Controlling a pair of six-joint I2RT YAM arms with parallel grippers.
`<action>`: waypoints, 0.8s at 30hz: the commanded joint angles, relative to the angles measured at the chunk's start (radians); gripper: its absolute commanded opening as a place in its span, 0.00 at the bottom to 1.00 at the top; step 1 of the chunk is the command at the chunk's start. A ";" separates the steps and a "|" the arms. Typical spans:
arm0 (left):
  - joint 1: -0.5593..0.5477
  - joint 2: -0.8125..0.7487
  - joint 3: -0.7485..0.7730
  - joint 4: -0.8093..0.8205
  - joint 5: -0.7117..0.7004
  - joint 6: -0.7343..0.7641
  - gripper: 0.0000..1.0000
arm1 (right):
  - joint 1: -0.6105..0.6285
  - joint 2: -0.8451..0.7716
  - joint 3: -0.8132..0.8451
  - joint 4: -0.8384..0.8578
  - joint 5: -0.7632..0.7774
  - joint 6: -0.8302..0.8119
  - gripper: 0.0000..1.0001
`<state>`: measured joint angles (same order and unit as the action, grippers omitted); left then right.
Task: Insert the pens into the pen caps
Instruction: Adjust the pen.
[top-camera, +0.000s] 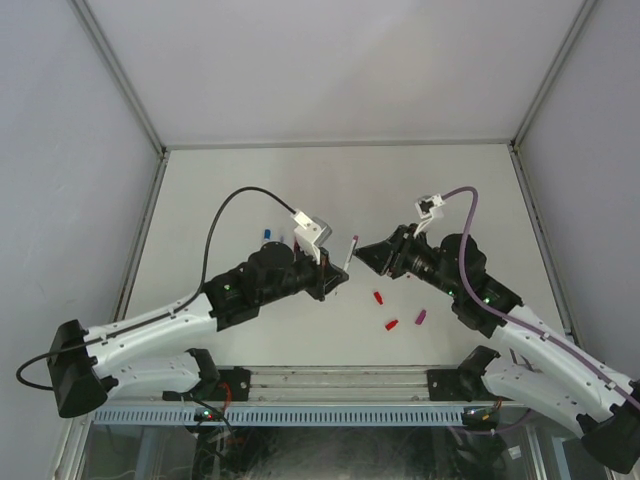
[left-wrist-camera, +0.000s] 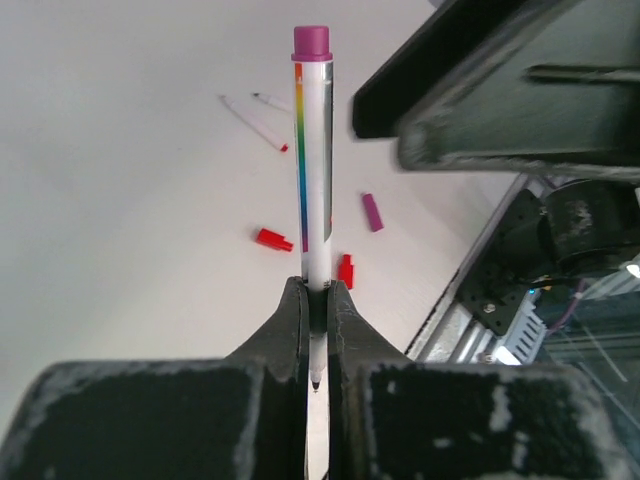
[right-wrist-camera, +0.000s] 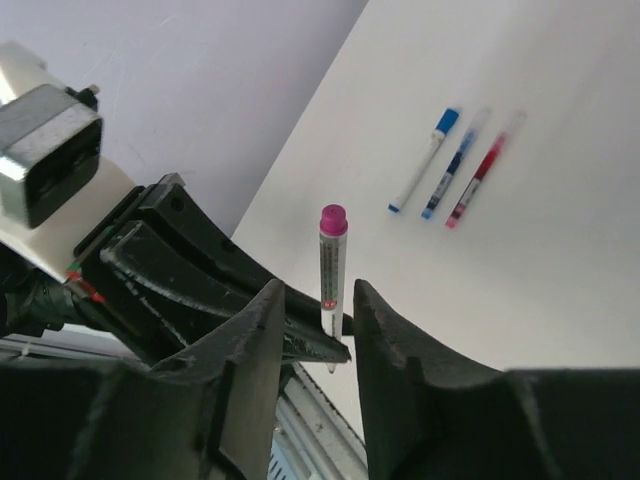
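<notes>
A lab test cell: white table (top-camera: 330, 180), grey panel walls (top-camera: 60, 150), aluminium frame (top-camera: 120, 78)

No legible lettering, number or brand on pen (left-wrist-camera: 318, 150); none elsewhere

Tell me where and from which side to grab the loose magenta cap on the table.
Best taken across its middle, jaws straddling the short width, coming straight down from above. The magenta cap lies flat on its side on the table, apart from the nearest red cap, so there seems room either side. Its open end cannot be told.
</notes>
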<state>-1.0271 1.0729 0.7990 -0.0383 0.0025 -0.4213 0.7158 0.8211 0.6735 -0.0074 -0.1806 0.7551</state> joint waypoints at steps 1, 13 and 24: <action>0.000 -0.051 0.079 -0.052 -0.064 0.070 0.00 | 0.004 -0.066 0.018 0.003 0.021 -0.058 0.37; -0.001 -0.108 0.167 -0.286 -0.168 0.252 0.00 | -0.005 -0.131 0.122 -0.242 0.032 -0.237 0.47; -0.075 -0.091 0.238 -0.461 -0.206 0.437 0.00 | -0.040 -0.021 0.345 -0.507 -0.119 -0.364 0.52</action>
<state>-1.0683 0.9882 0.9787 -0.4557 -0.1745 -0.0841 0.6930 0.7734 0.9318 -0.4271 -0.2153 0.4488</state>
